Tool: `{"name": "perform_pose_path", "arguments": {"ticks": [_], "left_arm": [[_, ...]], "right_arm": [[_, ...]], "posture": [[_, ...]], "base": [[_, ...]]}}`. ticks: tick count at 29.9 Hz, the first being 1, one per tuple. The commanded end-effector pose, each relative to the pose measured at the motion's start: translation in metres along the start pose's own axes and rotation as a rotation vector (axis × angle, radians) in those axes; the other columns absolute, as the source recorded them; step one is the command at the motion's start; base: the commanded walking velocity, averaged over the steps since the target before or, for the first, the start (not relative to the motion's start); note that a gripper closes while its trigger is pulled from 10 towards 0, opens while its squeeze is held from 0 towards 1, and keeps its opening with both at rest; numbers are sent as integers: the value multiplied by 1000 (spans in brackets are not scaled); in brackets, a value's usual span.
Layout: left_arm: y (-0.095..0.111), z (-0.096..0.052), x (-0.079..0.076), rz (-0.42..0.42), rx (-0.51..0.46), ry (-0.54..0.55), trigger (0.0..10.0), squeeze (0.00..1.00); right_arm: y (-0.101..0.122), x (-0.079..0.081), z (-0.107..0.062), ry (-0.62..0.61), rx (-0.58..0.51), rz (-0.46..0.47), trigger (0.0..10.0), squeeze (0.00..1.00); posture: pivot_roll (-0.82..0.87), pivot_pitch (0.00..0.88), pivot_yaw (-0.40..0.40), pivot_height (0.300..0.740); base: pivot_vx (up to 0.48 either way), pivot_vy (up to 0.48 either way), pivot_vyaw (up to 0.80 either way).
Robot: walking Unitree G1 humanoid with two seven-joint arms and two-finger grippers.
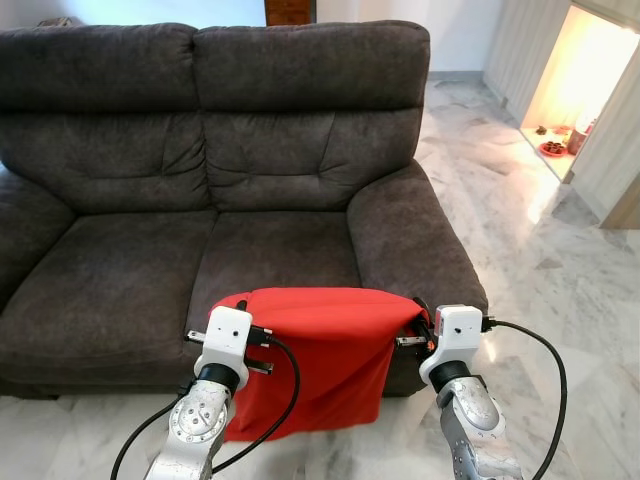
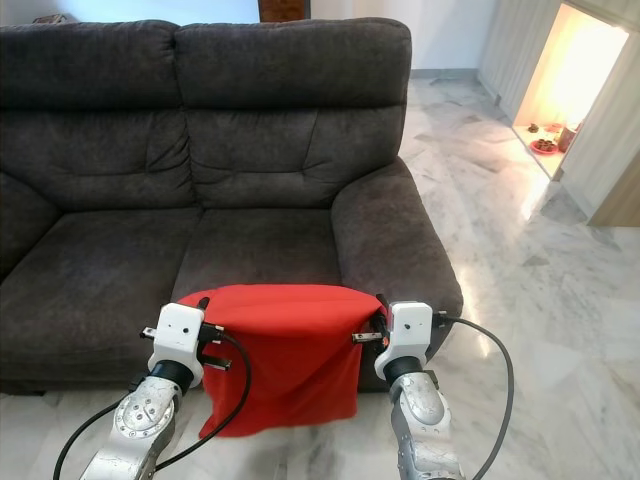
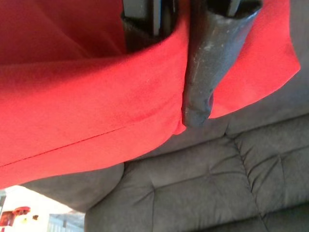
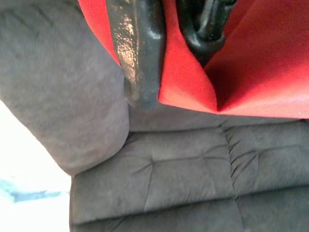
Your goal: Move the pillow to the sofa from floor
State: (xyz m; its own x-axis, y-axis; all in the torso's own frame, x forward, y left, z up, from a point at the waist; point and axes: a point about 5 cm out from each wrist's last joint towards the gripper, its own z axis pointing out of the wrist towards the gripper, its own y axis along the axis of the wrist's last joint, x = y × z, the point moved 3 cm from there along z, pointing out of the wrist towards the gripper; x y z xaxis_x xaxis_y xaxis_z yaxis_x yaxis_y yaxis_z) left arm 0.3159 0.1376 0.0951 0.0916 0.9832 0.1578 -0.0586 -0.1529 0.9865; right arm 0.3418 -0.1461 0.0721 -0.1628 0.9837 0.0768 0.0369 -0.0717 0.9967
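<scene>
The red pillow [image 1: 318,350] hung limp before the front edge of the dark grey sofa [image 1: 210,180], clear of the marble floor [image 1: 520,260]. The left end effector [image 3: 181,104] and right end effector [image 4: 166,92] were each closed on an upper corner.

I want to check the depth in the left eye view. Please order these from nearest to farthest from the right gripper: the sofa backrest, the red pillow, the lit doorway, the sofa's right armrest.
1. Red pillow: clamped in the right gripper, at its right edge.
2. Sofa's right armrest: just behind the gripper.
3. Sofa backrest: beyond the seat, toward the left.
4. Lit doorway: far right, across the marble floor.
</scene>
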Motion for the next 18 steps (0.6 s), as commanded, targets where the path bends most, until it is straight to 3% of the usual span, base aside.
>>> {"name": "perform_pose_path", "arguments": {"ticks": [1,3,10,18], "left_arm": [[32,7,13,20,-128,49,10000,0],[33,7,12,18,-135,47,10000,0],[40,9,14,49,-164,51,10000,0],[77,19,28,68,-269,90,10000,0]], "right_arm": [[29,-11,7,-58,-120,13,10000,0],[38,-12,8,-66,-156,-70,10000,0],[56,-16,10,-97,-232,-33,10000,0],[100,-12,18,-81,-372,-37,10000,0]], "posture": [[46,111,42,740],[49,108,39,740],[50,105,40,740],[50,105,38,740]], "base": [[458,0,0],[480,0,0],[480,0,0],[480,0,0]]}}
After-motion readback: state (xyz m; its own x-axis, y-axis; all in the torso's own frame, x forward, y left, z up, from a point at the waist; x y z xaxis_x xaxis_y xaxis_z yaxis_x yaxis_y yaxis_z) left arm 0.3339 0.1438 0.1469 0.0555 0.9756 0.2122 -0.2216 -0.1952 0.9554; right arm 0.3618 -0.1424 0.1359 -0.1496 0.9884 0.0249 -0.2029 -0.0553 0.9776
